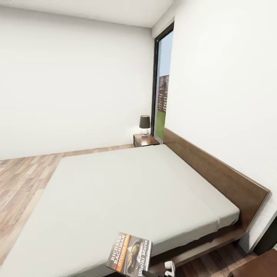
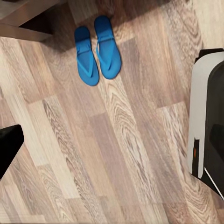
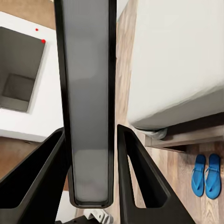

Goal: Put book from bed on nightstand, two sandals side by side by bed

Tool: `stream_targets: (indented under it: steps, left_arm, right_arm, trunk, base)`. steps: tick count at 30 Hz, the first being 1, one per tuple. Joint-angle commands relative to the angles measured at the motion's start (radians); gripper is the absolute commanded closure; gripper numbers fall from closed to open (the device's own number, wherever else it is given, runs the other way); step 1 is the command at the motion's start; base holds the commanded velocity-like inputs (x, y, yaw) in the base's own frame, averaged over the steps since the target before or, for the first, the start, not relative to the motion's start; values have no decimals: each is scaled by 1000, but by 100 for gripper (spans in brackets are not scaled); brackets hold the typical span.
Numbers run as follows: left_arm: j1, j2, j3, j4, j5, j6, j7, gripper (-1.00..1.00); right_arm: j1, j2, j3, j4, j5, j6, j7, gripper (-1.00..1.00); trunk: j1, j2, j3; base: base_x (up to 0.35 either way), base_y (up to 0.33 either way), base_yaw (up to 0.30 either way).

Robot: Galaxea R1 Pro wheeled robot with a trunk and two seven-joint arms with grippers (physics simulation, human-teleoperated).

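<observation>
Bedroom, pale bed (image 1: 127, 192) mid-frame. Book (image 1: 129, 254) bottom centre, pinched edge-on in right gripper (image 3: 90, 140). Sandals (image 2: 98, 49) paired by bed already. Next, probably: carry book to nightstand (image 1: 145, 140) upper centre. Left gripper: can't tell.

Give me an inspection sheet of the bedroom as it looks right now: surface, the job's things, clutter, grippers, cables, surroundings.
Surface: bed, pale grey mattress on a dark wooden frame.
Job's things: book held, not yet on the nightstand; two sandals side by side on the floor by the bed's corner.
Clutter: small lamp on the nightstand.
Grippers: right gripper shut on the book, seen edge-on between its fingers; left gripper only partly seen, state unclear.
Cables: nothing seen.
Surroundings: white walls, wood-plank floor, tall window beside the headboard.
</observation>
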Motion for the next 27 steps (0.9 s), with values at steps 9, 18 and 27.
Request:
stream_targets:
  steps: [9, 18, 27]
  left_arm:
    - [0, 0, -9, -1, 8, -1, 3, -100]
    - [0, 0, -9, -1, 8, -1, 3, -100]
    - [0, 0, -9, 0, 8, -1, 3, -100]
  right_arm:
    - [1, 1, -6, -1, 1, 11, 4, 100]
    - [1, 2, -1, -1, 3, 10, 4, 100]
    - [1, 2, -2, 0, 3, 9, 4, 100]
  trunk:
    - [0, -1, -6]
    - [0, -1, -8]
    - [0, -1, -8]
  base:
    - [0, 0, 181]
    - [0, 0, 39]
    - [0, 0, 12]
